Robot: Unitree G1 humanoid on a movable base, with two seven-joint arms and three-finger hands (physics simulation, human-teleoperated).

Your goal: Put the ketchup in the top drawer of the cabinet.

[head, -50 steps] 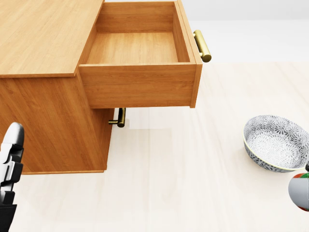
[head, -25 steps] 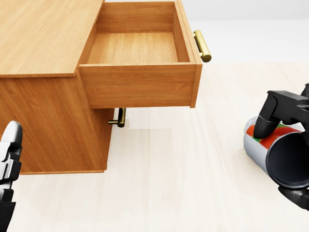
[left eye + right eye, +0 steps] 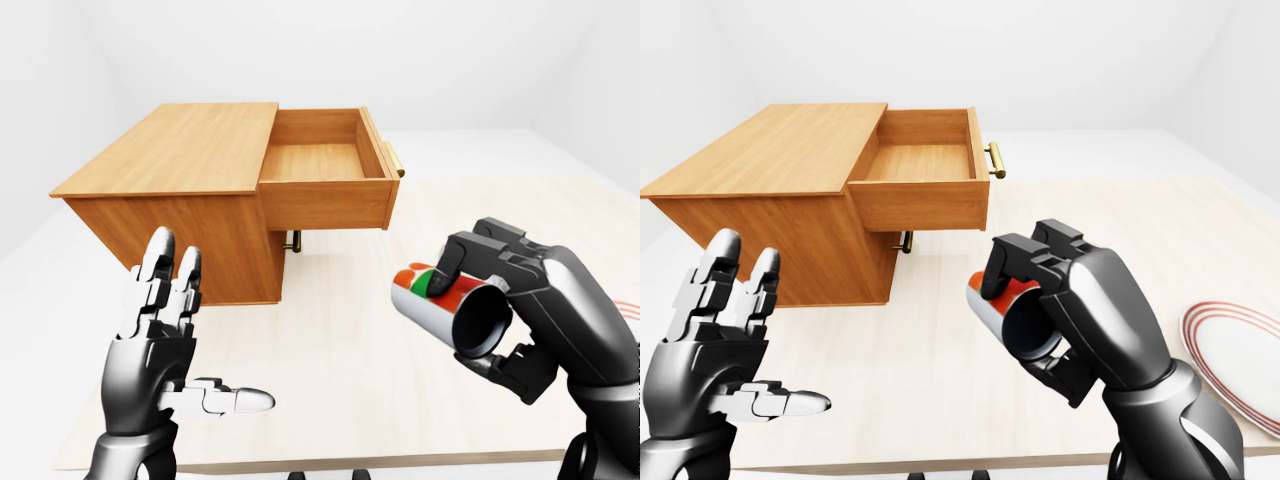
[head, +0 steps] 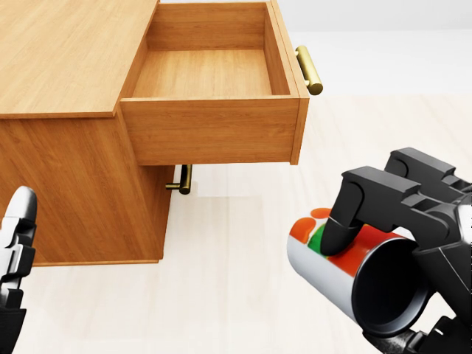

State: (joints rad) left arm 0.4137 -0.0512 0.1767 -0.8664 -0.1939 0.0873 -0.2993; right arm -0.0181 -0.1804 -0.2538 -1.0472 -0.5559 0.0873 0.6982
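The ketchup (image 4: 324,254) is a white cylinder with a red and green label, lying on its side in my right hand (image 4: 369,291), whose black fingers (image 4: 346,214) close round it. Its dark end faces the camera. It hangs above the table, to the right of and below the wooden cabinet (image 4: 66,51). The cabinet's top drawer (image 4: 210,74) is pulled out and holds nothing, and its brass handle (image 4: 310,70) points right. My left hand (image 3: 165,330) is open at the lower left, fingers spread, holding nothing.
A second brass handle (image 4: 182,179) shows under the open drawer. A white plate (image 3: 1240,360) with a red rim lies at the right edge of the right-eye view. The pale table's near edge (image 3: 350,462) runs along the bottom.
My right hand has carried the ketchup left and closer to the camera in the head view, and now hides the patterned bowl. The left hand has barely moved.
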